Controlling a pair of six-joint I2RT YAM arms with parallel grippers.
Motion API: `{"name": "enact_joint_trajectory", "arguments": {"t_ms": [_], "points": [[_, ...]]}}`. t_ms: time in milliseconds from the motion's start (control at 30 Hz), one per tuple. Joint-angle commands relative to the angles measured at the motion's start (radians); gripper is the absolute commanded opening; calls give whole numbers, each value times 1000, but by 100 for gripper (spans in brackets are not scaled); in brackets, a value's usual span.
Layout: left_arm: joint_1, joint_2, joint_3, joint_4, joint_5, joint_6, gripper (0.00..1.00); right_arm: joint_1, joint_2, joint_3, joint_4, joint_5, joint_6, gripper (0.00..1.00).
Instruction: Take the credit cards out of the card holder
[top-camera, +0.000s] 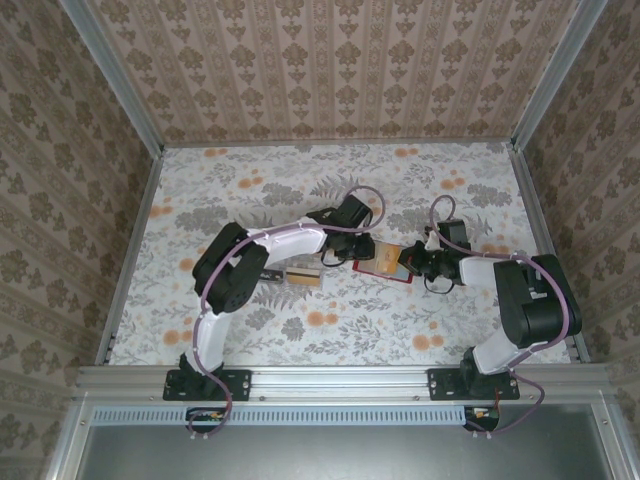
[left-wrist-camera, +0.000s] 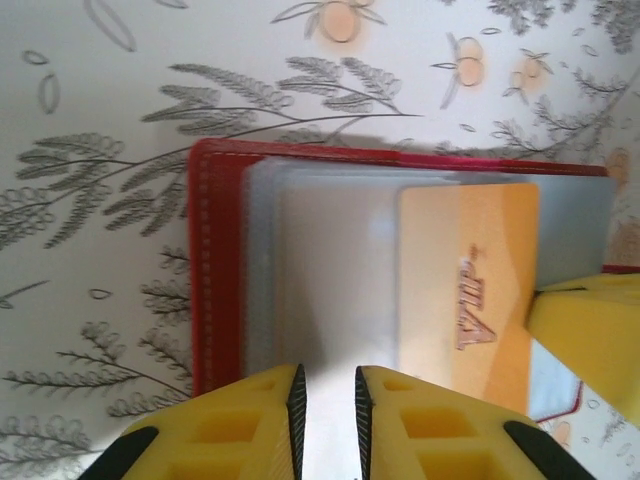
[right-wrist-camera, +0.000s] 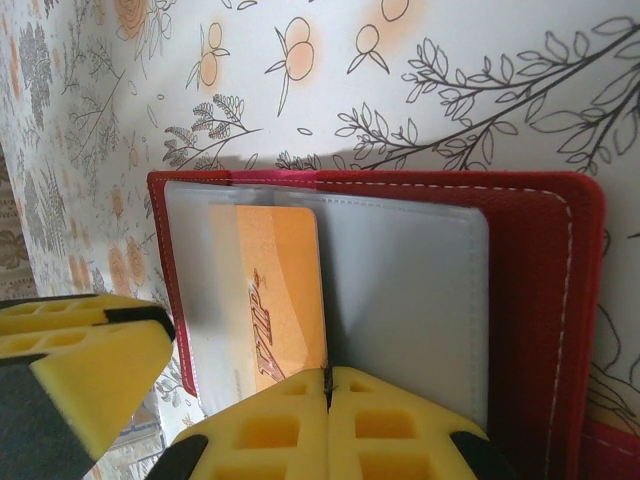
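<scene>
One orange card (left-wrist-camera: 470, 290) sits inside a clear pocket (left-wrist-camera: 320, 260) of the open red card holder (top-camera: 383, 266). The holder lies in the middle of the flowery table (top-camera: 250, 180). A pale tan card (top-camera: 305, 277) lies loose on the table, just left of the holder. My right gripper (right-wrist-camera: 327, 400) is squeezed tight shut at the pocket's edge. My left gripper (left-wrist-camera: 330, 400) has its fingers a tiny bit apart over the pocket. I cannot tell if it pinches anything.
</scene>
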Motion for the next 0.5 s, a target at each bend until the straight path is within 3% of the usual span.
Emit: {"name": "enact_joint_trajectory", "arguments": {"t_ms": [0, 300, 467], "points": [[-18, -4, 58, -45, -6, 37, 18, 3, 0, -4, 7, -20, -7, 0], [-23, 62, 73, -42, 14, 20, 14, 16, 3, 2, 10, -26, -13, 0], [-19, 76, 42, -21, 32, -4, 12, 18, 3, 2, 9, -24, -15, 7]]}}
